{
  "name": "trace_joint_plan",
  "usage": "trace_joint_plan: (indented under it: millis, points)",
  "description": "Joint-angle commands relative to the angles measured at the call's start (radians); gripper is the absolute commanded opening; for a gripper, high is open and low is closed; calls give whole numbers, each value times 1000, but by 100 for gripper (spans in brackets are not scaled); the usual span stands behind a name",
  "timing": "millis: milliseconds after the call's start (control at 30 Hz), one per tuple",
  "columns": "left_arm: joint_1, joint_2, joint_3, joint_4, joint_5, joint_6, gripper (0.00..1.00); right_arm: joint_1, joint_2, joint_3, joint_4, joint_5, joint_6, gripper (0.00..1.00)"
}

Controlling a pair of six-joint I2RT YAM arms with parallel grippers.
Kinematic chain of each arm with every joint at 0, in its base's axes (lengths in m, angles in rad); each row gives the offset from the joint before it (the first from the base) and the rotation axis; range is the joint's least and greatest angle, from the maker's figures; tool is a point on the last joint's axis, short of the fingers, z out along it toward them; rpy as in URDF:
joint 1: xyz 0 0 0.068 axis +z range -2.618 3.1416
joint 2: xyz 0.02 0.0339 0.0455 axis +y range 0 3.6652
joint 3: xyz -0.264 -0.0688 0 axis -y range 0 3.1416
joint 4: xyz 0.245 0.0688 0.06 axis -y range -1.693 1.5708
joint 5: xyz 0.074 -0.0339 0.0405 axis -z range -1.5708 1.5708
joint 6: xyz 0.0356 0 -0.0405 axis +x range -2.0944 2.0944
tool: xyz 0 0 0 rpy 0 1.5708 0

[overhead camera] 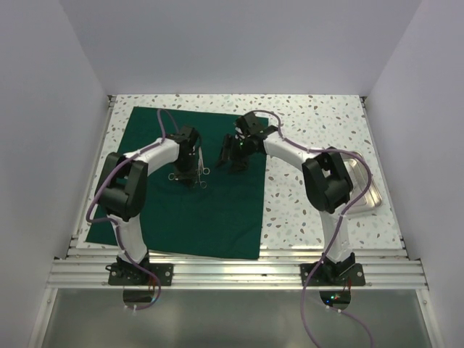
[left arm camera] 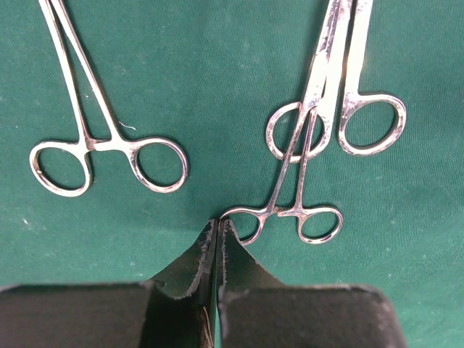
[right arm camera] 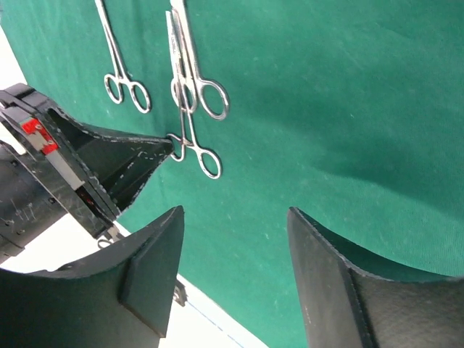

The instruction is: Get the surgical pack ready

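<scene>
The surgical pack = broad dk-green matte sheet, spread flat on the speckled table, w/ only faint creases. It lies under both grippers.

L gripper sits low over the cloth, fingers pressed fully together, nothing seen btwn them. Its tips are right at the near ring of the small forceps; touching or just beside, can't tell. Ahead-R of the tips are the larger forceps, one ring overlapping the small pair's shanks. Ahead-L, apart, is a third forceps.

R gripper hangs above the sheet, fingers wide apart, holding nothing, green cloth showing btwn them. L gripper's tip is just ahead-L of it. Steel tray is off the sheet, well to R gripper's R.
</scene>
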Motion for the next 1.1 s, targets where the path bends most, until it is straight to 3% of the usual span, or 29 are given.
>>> trace_joint_plan:
  millis: [0, 333, 600, 1067]
  points:
    - [-9, -16, -1, 48, 19, 27, 0, -3, 32, 96, -49, -37, -60, 63]
    - [-9, -128, 5, 68, 107, -24, 0, 12, 75, 100, 26, -112, 12, 66]
    - [-9, -138, 7, 72, 121, -28, 0, 38, 126, 109, 66, -143, 72, 68]
    - [-11, -147, -1, 75, 142, -36, 0, 64, 198, 153, 103, -146, 147, 64]
